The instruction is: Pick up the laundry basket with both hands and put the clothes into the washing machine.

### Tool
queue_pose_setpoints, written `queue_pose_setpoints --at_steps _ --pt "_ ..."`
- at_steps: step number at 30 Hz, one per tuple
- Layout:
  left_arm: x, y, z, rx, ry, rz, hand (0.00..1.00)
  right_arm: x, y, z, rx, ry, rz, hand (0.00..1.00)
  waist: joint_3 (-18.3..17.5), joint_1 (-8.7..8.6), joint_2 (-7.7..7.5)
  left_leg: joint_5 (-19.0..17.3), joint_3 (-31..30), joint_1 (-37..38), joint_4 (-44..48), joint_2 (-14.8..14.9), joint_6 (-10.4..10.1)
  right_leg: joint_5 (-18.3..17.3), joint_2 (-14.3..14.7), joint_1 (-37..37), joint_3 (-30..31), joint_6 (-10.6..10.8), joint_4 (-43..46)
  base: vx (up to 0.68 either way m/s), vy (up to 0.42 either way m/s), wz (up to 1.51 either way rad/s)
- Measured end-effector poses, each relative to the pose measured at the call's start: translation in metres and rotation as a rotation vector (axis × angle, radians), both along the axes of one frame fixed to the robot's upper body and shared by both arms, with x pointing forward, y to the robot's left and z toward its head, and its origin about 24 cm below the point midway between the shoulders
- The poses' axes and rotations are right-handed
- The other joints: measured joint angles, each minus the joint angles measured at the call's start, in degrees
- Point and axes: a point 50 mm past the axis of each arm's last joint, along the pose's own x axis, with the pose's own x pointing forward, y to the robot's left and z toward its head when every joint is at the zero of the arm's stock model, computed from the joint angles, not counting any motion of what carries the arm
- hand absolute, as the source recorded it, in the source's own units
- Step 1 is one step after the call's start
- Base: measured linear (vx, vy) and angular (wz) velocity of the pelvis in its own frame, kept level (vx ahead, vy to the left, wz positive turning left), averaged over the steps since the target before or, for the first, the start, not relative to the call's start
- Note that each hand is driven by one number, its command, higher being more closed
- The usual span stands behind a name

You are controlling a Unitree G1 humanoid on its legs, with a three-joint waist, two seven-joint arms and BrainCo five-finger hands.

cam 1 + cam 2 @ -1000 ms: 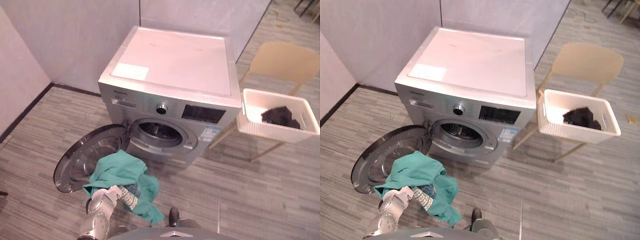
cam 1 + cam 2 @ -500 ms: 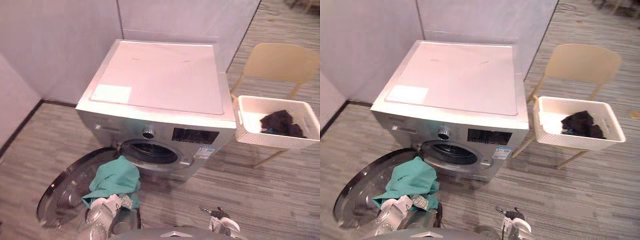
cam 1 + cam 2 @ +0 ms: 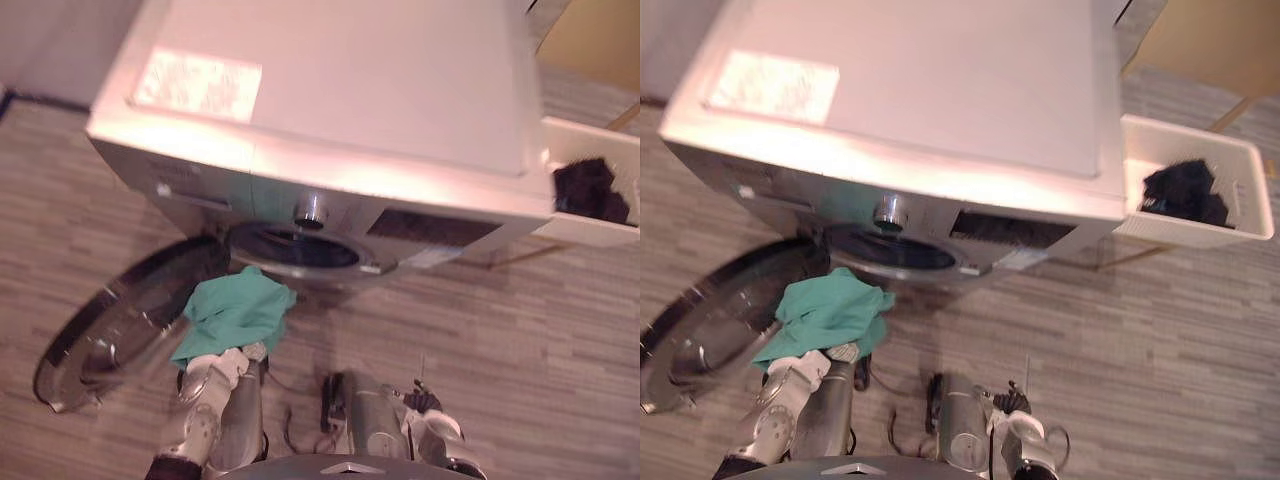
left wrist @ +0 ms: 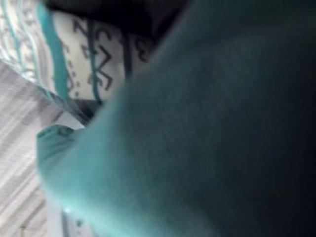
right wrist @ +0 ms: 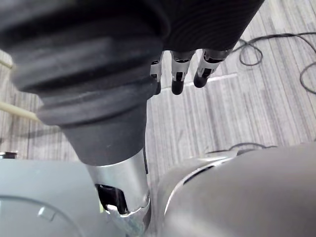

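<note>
**Teal garment in the left hand at the washer's mouth; basket off past the right hand**

The head views show the left hand (image 3: 212, 368) raised just short of the washing machine (image 3: 340, 90). Its fingers are closed into the lower edge of a teal garment (image 3: 238, 308), which bunches up from the hand to just below the drum opening (image 3: 295, 250). The open door (image 3: 110, 320) lies to the outer side of that hand. The left wrist view adds something the head views hide: a white cloth with a teal pattern (image 4: 84, 69) pressed against the teal fabric.

The right hand (image 3: 1020, 428) hangs low, well apart from the machine. Its own wrist view shows its fingers (image 5: 177, 79) straight and loose, holding nothing, above the striped floor (image 5: 222, 118).

The white laundry basket (image 3: 1200, 230) sits far beyond the right hand, beside the machine, with dark clothes (image 3: 1185, 190) inside. A beige chair (image 3: 1210, 50) is behind it.
</note>
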Motion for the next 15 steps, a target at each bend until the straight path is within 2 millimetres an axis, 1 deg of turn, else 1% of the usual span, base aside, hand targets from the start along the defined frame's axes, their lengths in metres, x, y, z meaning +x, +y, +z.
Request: queue_pose_setpoints --at_steps 1,3,5,6,7,8,9,10,11,12,13,15 --pt "0.009 -0.003 0.001 0.004 0.000 -0.009 1.00 0.010 0.000 0.006 0.003 -0.038 -0.008 0.00 1.0 -0.05 -0.31 -0.5 -0.1 -3.1 2.7 0.1 0.2 -1.1 -0.2 -3.4 0.2 -0.1 3.4 -0.20 -0.003 0.02" --pt "0.020 -0.006 0.002 0.010 0.004 -0.011 1.00 0.020 0.001 0.011 0.000 -0.075 -0.008 0.00 1.9 0.06 -0.37 -1.0 -0.1 -6.8 5.6 0.7 0.3 -2.0 -0.1 -7.2 0.5 -0.1 6.9 -0.15 -0.005 -0.09" --pt "0.042 -0.006 0.012 0.035 -0.018 0.001 1.00 0.039 0.007 0.024 -0.003 -0.151 0.018 0.00 2.4 0.18 -0.64 -1.5 -0.3 -12.9 9.6 2.0 0.5 -2.7 0.8 -13.6 1.1 -0.4 11.3 -0.14 -0.008 -0.24" --pt "0.048 -0.005 0.016 0.039 -0.027 0.012 1.00 0.043 0.008 0.027 0.003 -0.171 0.018 0.00 2.6 0.21 -0.77 -1.4 -0.3 -14.0 10.3 2.3 0.7 -2.8 0.9 -14.9 1.3 -0.5 12.1 -0.10 -0.014 -0.29" --pt "0.063 -0.001 0.027 0.046 -0.053 0.042 1.00 0.051 0.010 0.034 0.005 -0.212 0.023 0.00 3.6 0.05 -0.92 -1.4 -0.1 -16.0 11.8 2.8 0.6 -2.9 1.3 -17.1 1.7 -0.5 13.8 -0.09 -0.015 -0.32" --pt "0.079 0.004 0.040 0.062 -0.085 0.069 1.00 0.056 0.010 0.039 0.006 -0.243 0.018 0.00 4.1 -0.16 -1.00 -1.5 -0.1 -18.0 13.0 3.5 0.7 -2.9 1.8 -19.3 1.9 -0.5 14.9 -0.07 -0.011 -0.33" --pt "0.094 0.012 0.055 0.083 -0.121 0.096 1.00 0.059 0.010 0.044 0.014 -0.277 0.005 0.00 4.8 -0.67 -1.41 -1.5 -0.1 -19.8 14.0 3.9 0.7 -2.9 2.0 -21.3 2.0 -0.5 16.0 -0.07 -0.012 -0.28" --pt "0.101 0.018 0.063 0.096 -0.140 0.116 1.00 0.061 0.010 0.046 0.014 -0.291 0.000 0.00 4.9 -0.94 -1.65 -1.5 -0.1 -20.8 14.5 4.3 0.7 -2.9 2.3 -22.4 2.2 -0.5 16.4 -0.06 -0.018 -0.30" --pt "0.115 0.029 0.079 0.112 -0.177 0.150 1.00 0.062 0.008 0.048 0.007 -0.305 -0.017 0.00 5.2 -1.37 -2.13 -1.6 -0.1 -22.7 15.5 5.1 0.8 -2.8 3.0 -24.4 2.5 -0.6 17.2 -0.06 -0.019 -0.29" --pt "0.121 0.035 0.088 0.117 -0.199 0.166 1.00 0.062 0.008 0.049 0.005 -0.306 -0.024 0.00 5.4 -1.69 -2.48 -1.6 -0.1 -23.6 15.9 5.4 0.8 -2.7 3.4 -25.3 2.6 -0.6 17.5 -0.04 -0.015 -0.34" --pt "0.129 0.044 0.102 0.133 -0.232 0.192 1.00 0.061 0.007 0.048 0.002 -0.301 -0.031 0.00 5.7 -1.98 -2.91 -1.6 0.0 -24.8 16.3 6.0 0.8 -2.5 4.0 -26.8 3.0 -0.6 17.8 -0.03 -0.011 -0.33" --pt "0.147 0.066 0.141 0.152 -0.319 0.244 1.00 0.058 0.007 0.044 0.013 -0.281 -0.046 0.00 6.6 -2.92 -3.53 -1.6 0.2 -27.3 17.0 7.4 0.8 -1.4 5.1 -29.8 3.4 -0.6 17.8 -0.03 -0.007 -0.42"
